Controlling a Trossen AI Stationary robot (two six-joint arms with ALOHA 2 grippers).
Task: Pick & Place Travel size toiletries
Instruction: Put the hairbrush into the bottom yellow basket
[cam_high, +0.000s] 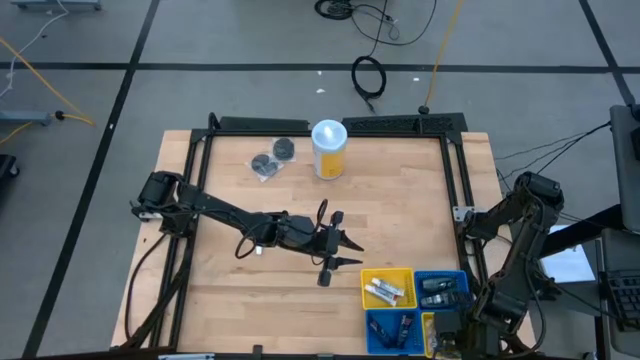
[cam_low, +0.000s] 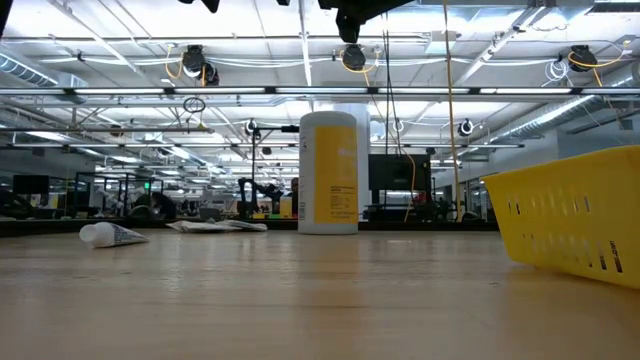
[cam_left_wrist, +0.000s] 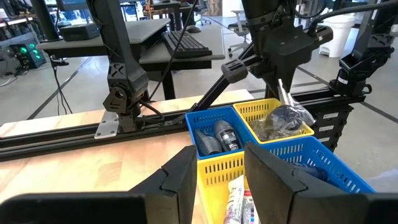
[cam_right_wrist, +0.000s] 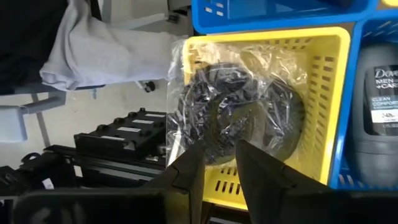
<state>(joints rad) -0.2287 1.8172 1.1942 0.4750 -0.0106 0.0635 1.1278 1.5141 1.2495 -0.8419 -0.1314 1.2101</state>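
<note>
Left arm: stretched high across the middle of the surface from the left edge, wrist pointing toward the bins at the near right corner.
Left hand (cam_high: 343, 252): over bare wood just left of the bins; its fingers (cam_left_wrist: 177, 180) stand a narrow gap apart with nothing between them.
Right arm: folded at the right edge, forearm dropping down to the near right corner.
Right hand (cam_right_wrist: 217, 163): above the small yellow bin (cam_right_wrist: 323, 81) at the near right corner; its fingers stand slightly apart just over a clear packet of dark round pieces (cam_right_wrist: 236, 106). Whether they grip the plastic, I cannot tell.
Packet at the bin: hangs half in the yellow bin, half over its outer rim; in the left wrist view it dangles under the right hand (cam_left_wrist: 283, 115).
White tubes (cam_high: 385, 291): lying in the larger yellow bin (cam_high: 368, 277).
Dark bottles (cam_left_wrist: 221, 137): lying in the blue bin (cam_left_wrist: 205, 117) on the far side of the small yellow one.
Blue bin on the near edge (cam_high: 374, 338): holds small dark items.
Grey round packets (cam_high: 274, 157): on the wood near the far edge, left of the canister (cam_high: 329, 149), which stands upright.
One white tube (cam_low: 112, 235): lying alone on the wood in the low view.
</note>
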